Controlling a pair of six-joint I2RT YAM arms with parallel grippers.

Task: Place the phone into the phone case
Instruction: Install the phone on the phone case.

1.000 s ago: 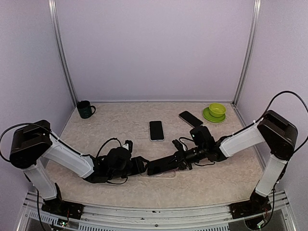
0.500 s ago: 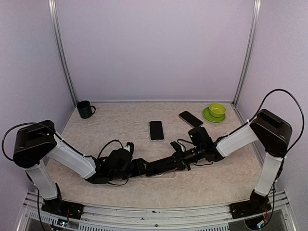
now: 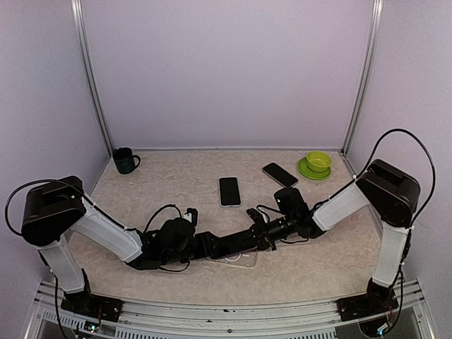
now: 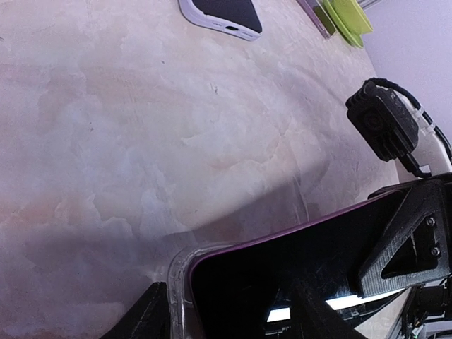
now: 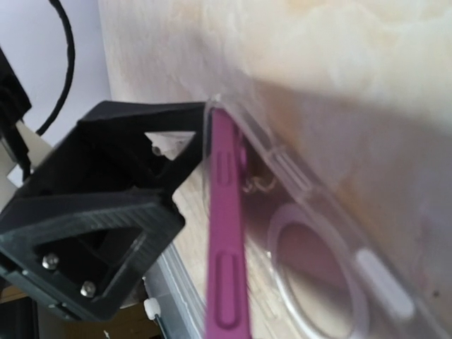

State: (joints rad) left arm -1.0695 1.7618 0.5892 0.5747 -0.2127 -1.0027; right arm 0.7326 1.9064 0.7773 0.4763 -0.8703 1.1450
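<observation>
Near edge of the surface (image 3: 176, 183) | right pincer (image 3: 233, 244) clamps the purple phone (image 4: 296, 268), tilted, one end inside the clear phone case (image 5: 318, 282) | left pincer (image 3: 203, 244) is part open at the case's end | best move, I'd judge: seat that end, lower flat, press corners evenly.

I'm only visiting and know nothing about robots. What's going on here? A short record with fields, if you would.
clear case: flat on the table, front centre
purple phone: tilted, one end seated in the case
right tool: shut on the phone's raised end
left tool: fingers at the case's seated end; grip unclear
elsewhere: white-cased phone, dark phone, mug, green bowl on plate
</observation>
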